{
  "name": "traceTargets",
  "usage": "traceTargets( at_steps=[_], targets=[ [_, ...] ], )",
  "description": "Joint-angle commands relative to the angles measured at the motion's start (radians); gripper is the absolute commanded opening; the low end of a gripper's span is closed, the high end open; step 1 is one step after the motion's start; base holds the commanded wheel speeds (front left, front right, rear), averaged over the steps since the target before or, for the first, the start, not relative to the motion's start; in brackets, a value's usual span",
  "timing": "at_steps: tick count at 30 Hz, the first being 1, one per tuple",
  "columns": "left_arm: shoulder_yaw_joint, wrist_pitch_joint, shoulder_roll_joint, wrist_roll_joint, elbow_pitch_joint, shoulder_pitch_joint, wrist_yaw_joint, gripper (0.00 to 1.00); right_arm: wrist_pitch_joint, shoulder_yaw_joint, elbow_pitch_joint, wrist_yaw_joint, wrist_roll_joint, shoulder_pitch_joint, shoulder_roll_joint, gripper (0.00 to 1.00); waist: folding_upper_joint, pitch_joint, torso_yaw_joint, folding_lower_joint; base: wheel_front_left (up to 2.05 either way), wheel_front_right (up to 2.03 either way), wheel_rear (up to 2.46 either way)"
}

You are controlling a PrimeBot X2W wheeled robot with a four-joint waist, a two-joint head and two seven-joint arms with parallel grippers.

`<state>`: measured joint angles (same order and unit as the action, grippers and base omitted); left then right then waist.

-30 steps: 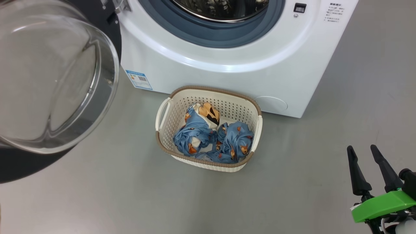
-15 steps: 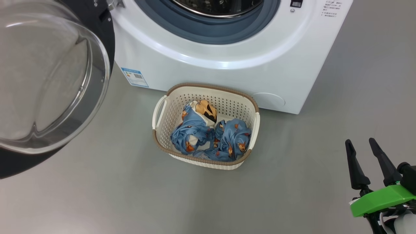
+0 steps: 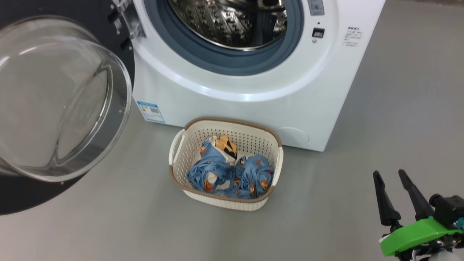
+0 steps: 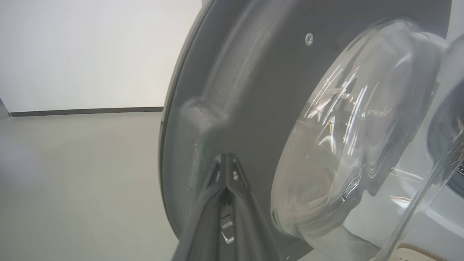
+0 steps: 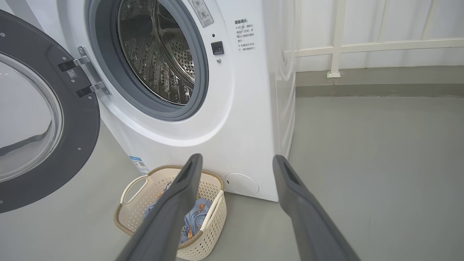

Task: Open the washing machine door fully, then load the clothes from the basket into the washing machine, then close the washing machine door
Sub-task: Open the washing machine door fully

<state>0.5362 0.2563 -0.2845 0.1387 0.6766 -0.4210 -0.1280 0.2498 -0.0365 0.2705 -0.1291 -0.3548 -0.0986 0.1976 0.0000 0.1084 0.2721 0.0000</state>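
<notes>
washing machine door [image 3: 54, 101]: far left in the head view, swung wide open on its hinge; the black rim and bulging glass bowl face the camera. In the left wrist view its grey inner face [image 4: 246, 90] is close up.
left gripper [image 4: 226, 158]: fingers pressed together with nothing between them. The tips lie over the door's inner face just left of the glass bowl; I cannot tell whether they touch it.
washing machine [image 3: 235, 105]: white, standing on the grey floor [image 3: 127, 224]. Its mouth is uncovered, showing the steel drum [image 3: 232, 21] ringed by the grey-blue gasket [image 3: 217, 61]. A blue label [image 3: 150, 111] sits low on the front, left.
basket [image 3: 232, 120]: on the floor just in front of the machine, below the mouth, upright.
clothes [image 3: 232, 174]: a crumpled blue bundle lying inside the basket, below its rim.
right gripper [image 3: 388, 174]: lower right, well apart from the basket, fingers spread wide and holding nothing. In its own wrist view the gripper [image 5: 236, 159] points toward the machine's lower front.
</notes>
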Motion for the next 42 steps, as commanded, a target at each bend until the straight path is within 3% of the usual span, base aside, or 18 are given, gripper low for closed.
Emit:
traceTargets(
  at_steps=[1, 2, 4, 7, 8, 10, 11, 26, 42],
  targets=[
    [-0.001, 0.006, -0.032, 0.028, -0.055, 0.029, -0.002, 0.02, 0.012, 0.030, -0.017, -0.002, -0.003, 0.011, 0.007, 1.00, 0.0000, -0.044, -0.009, 0.0000, 0.00, 0.00, 0.00],
    [-0.001, 0.006, -0.032, 0.028, -0.055, 0.029, -0.002, 0.02, 0.012, 0.030, -0.017, -0.002, -0.003, 0.011, 0.007, 1.00, 0.0000, -0.044, -0.009, 0.0000, 0.00, 0.00, 0.00],
    [-0.033, 0.006, -0.022, 0.053, -0.093, 0.072, -0.002, 0.29, 0.012, 0.032, -0.015, -0.002, -0.006, 0.021, 0.004, 1.00, 0.0000, -0.062, -0.010, 0.0000, 0.00, 0.00, 0.00],
    [-0.067, 0.006, -0.012, 0.088, -0.142, 0.129, -0.002, 0.50, 0.012, 0.035, -0.013, -0.002, -0.011, 0.036, -0.001, 1.00, 0.0000, -0.084, -0.011, 0.0000, 0.00, 0.00, 0.00],
    [-0.077, 0.006, -0.008, 0.098, -0.158, 0.148, -0.002, 0.71, 0.012, 0.036, -0.012, -0.002, -0.012, 0.042, -0.003, 1.00, 0.0000, -0.091, -0.012, 0.0000, 0.00, 0.00, 0.00],
    [-0.089, 0.006, 0.002, 0.111, -0.193, 0.184, -0.002, 0.97, 0.012, 0.038, -0.011, -0.002, -0.015, 0.051, -0.007, 1.00, 0.0000, -0.102, -0.014, 0.0000, 0.00, 0.00, 0.00],
    [-0.096, 0.006, 0.009, 0.119, -0.211, 0.200, -0.002, 1.00, 0.012, 0.040, -0.011, -0.002, -0.016, 0.054, -0.008, 1.00, 0.0000, -0.104, -0.015, 0.0000, 0.00, 0.00, 0.00],
    [-0.245, 0.006, 0.095, 0.154, -0.394, 0.364, -0.003, 1.00, 0.012, 0.028, -0.024, -0.002, -0.022, 0.077, -0.015, 1.00, 0.0000, -0.113, -0.079, 0.0000, 0.00, 0.00, 0.00],
    [-0.379, 0.006, 0.104, 0.192, -0.469, 0.379, -0.003, 1.00, 0.012, -0.001, -0.039, -0.002, -0.018, 0.049, -0.025, 1.00, 0.0000, -0.065, -0.204, 0.0000, 0.00, 0.00, 0.00]
  ],
)
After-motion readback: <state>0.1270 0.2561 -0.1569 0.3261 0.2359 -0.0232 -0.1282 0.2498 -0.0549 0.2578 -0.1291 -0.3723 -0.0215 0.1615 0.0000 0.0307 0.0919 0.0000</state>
